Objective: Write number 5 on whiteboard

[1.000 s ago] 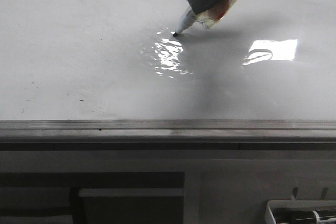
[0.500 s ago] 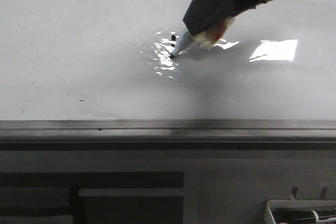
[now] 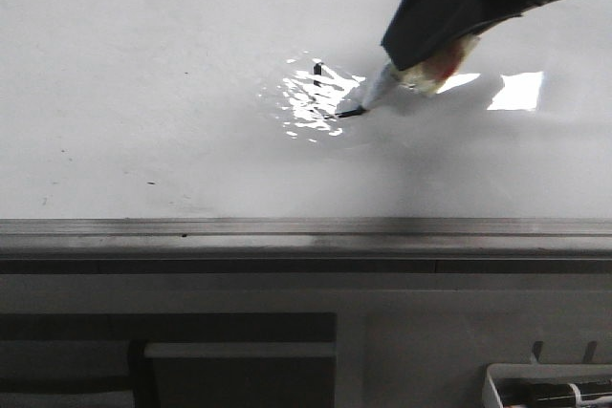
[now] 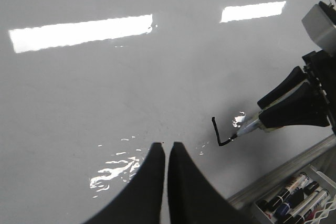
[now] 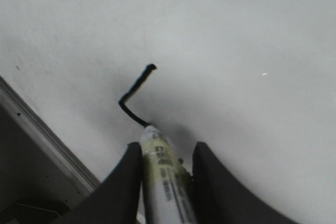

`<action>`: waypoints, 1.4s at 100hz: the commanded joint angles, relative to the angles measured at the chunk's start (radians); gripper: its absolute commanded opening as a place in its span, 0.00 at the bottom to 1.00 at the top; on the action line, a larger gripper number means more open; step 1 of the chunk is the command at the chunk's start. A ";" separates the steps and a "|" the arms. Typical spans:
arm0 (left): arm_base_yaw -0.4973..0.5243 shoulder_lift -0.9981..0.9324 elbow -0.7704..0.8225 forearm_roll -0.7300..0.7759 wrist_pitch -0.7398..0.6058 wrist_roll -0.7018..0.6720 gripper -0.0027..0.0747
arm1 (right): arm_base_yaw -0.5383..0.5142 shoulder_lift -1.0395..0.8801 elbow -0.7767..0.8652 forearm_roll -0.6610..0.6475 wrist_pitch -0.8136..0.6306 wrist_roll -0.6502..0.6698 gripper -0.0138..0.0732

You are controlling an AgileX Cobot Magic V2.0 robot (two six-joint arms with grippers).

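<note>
1 whiteboard (image 3: 143, 64), 1 marker (image 3: 378, 95) in use, 2 tools, 1 marker tray (image 4: 294, 198)

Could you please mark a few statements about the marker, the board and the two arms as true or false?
1. The right gripper holds a marker between its jaws. True.
2. The marker tip rests on the whiteboard at the end of a black stroke. True.
3. The number 5 is already complete. False: only a short angled stroke with one bend is drawn.
4. The left gripper holds a second marker. False: its jaws are shut together with nothing between them, above the board.
5. A tray of spare markers sits beyond the board's metal rail. True.
6. The stroke is red. False: it is black.
</note>
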 commanded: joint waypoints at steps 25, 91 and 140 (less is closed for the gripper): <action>0.003 0.003 -0.027 -0.023 -0.060 -0.005 0.01 | 0.035 -0.027 0.066 0.021 -0.020 -0.007 0.09; 0.003 0.003 -0.027 -0.023 -0.060 -0.005 0.01 | 0.063 -0.041 -0.031 0.011 -0.198 -0.007 0.09; 0.003 0.003 -0.027 -0.023 -0.058 -0.005 0.01 | 0.028 0.044 -0.031 0.009 -0.245 -0.007 0.09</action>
